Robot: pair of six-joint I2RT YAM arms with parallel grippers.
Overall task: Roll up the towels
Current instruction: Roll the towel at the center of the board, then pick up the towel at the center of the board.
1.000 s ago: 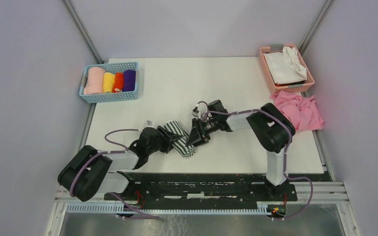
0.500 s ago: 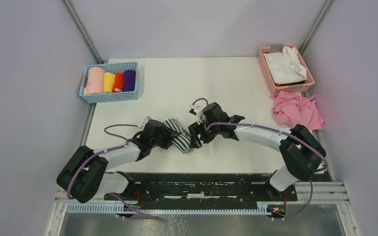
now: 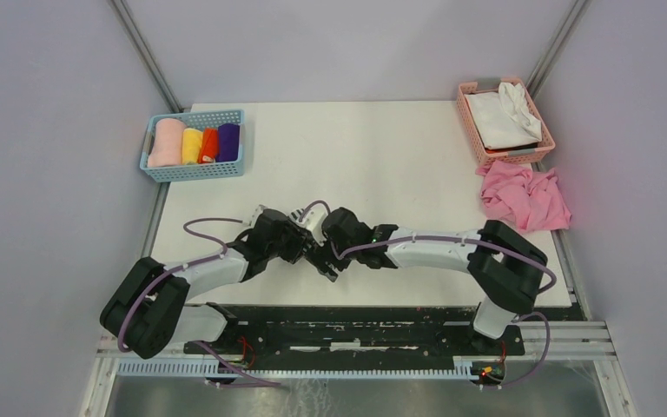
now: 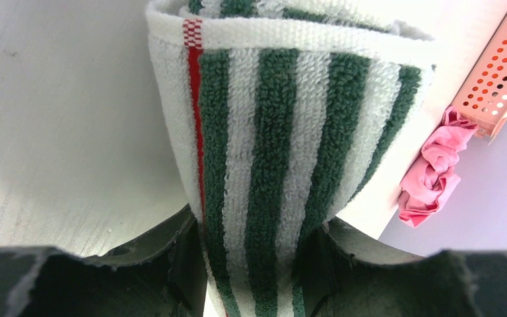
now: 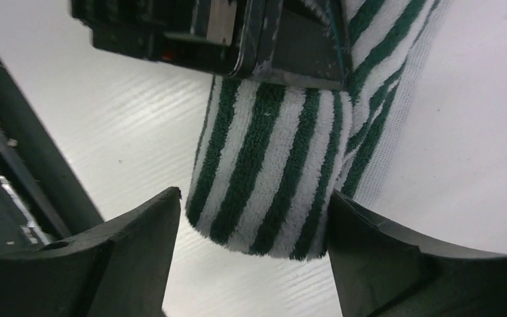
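A dark-green-and-white striped towel [image 4: 264,132], rolled into a thick bundle, is pictured close to the middle of the near edge of the white worktop [image 3: 382,156]. There it is pinched between the fingers of the left gripper [image 4: 251,264]. The right gripper [image 5: 254,205] is shown with its fingers spread on either side of the roll's other end (a sliver of bare surface is visible between one finger and the terry), and nothing is clamped by it. From above, the roll is almost wholly hidden beneath the two wrists. A purple towel [image 3: 228,142], already rolled, is stowed at the right end of a blue basket [image 3: 193,169] at the far left corner, beside pink, yellow and orange rolls. At the far right corner a white cloth [image 3: 504,117] is held in a pink basket [image 3: 476,139], and a crumpled pink cloth [image 3: 525,195] is left just beside it at the right edge. The matte, finely grained surface is enclosed by pale lilac-grey walls [image 3: 356,43], and a black base plate [image 3: 356,326] is fixed along the near edge.
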